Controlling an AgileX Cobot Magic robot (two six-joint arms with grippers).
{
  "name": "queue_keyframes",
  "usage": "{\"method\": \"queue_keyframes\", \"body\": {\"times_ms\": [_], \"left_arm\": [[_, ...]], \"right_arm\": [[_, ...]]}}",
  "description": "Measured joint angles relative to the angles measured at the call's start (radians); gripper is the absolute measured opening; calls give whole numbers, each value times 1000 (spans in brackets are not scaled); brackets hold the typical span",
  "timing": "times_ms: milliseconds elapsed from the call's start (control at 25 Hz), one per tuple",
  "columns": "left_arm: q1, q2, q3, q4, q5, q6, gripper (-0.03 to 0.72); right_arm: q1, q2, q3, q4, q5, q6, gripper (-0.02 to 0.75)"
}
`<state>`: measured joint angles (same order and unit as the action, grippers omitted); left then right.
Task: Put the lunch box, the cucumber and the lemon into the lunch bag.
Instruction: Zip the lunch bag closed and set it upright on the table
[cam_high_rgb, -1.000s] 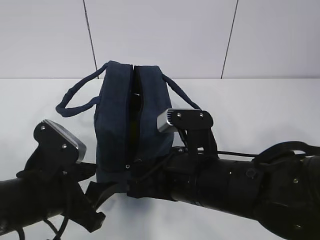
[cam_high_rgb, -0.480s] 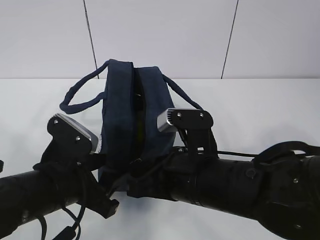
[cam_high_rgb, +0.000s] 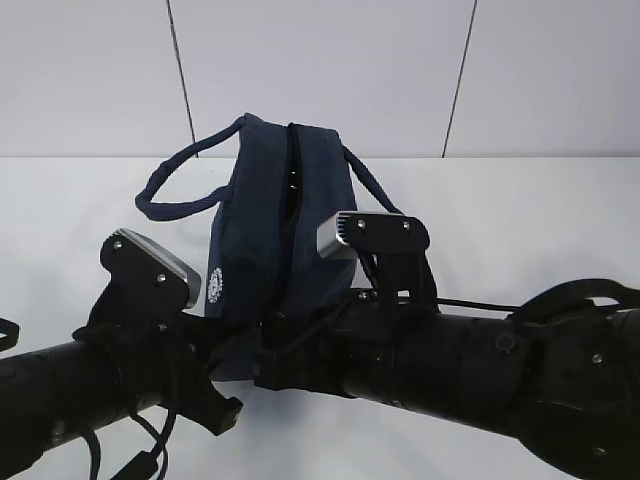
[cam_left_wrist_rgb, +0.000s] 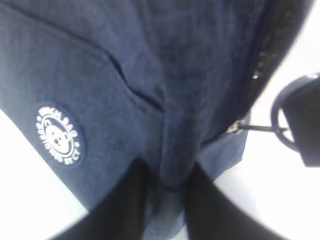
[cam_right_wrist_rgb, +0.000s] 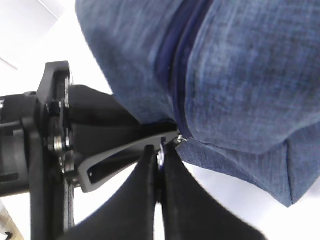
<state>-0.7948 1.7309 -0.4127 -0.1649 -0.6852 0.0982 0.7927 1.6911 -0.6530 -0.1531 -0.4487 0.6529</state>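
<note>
Item: dark navy fabric lunch bag (cam_high_rgb: 270, 240), your left gripper (cam_left_wrist_rgb: 165, 200) pinching its corner, right gripper (cam_right_wrist_rgb: 159, 172) closed seemingly on the zip pull; uneven pulling risks tipping it.

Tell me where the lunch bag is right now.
The lunch bag stands upright mid-table in the exterior view, between both arms, with the left gripper pinching its near fabric.

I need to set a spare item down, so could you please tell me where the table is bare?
The table is bare right of the lunch bag, and on the left beyond its looped handle. The near edge is crowded: the left gripper pinches the bag's corner, and the right gripper grips at its zipper end.
</note>
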Motion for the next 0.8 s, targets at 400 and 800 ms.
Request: {"method": "queue_keyframes", "body": {"times_ms": [400, 800], "left_arm": [[0, 0, 0, 4, 2, -14, 18], [0, 0, 0, 44, 4, -43, 17]], "right_arm": [[0, -44, 0, 2, 0, -10, -13], [0, -81, -47, 2, 44, -43, -13]]}}
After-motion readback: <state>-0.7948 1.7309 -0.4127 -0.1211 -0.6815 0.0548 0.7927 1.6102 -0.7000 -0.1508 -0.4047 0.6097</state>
